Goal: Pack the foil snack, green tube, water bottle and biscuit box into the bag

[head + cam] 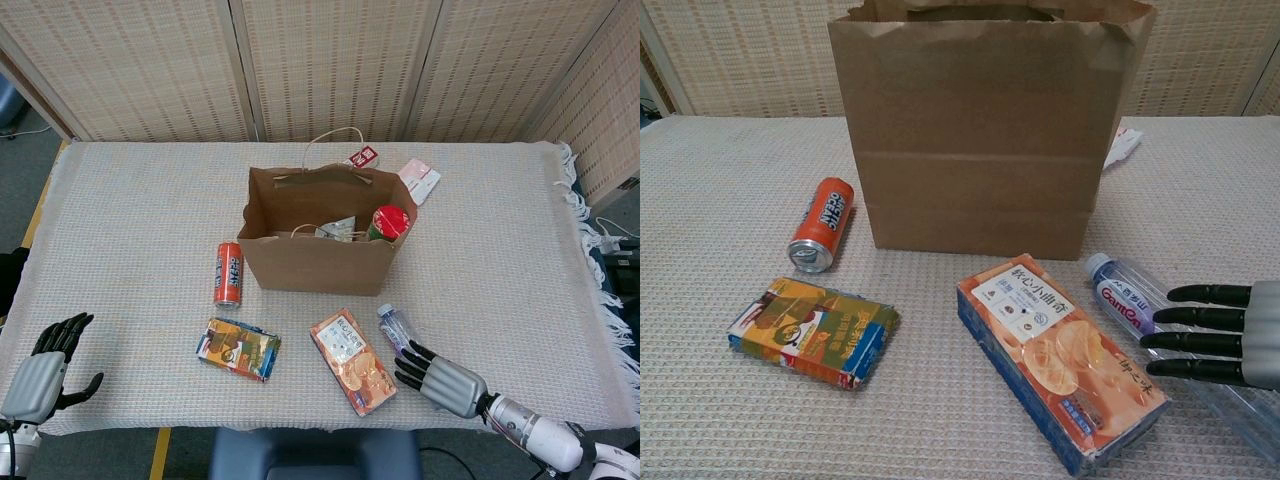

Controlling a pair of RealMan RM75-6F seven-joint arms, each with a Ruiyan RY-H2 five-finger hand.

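My right hand (pixel 1215 335) lies flat at the lower right, fingers straight over the water bottle (pixel 1123 298), seemingly touching but not grasping it, just right of the biscuit box (pixel 1058 357), while my left hand (pixel 40 370) idles empty at lower left and the bag (pixel 985 125) stands behind.

Under our right hand (pixel 1230 335), its dark fingers glossy plastic, lies the clear, shiny plastic water bottle (pixel 1130 300). Just beside it we see the biscuit box (pixel 1055 355) of smooth printed card. Beyond stands the matt brown paper bag (pixel 980 130), on the table (pixel 720 180) with its rough woven cloth.
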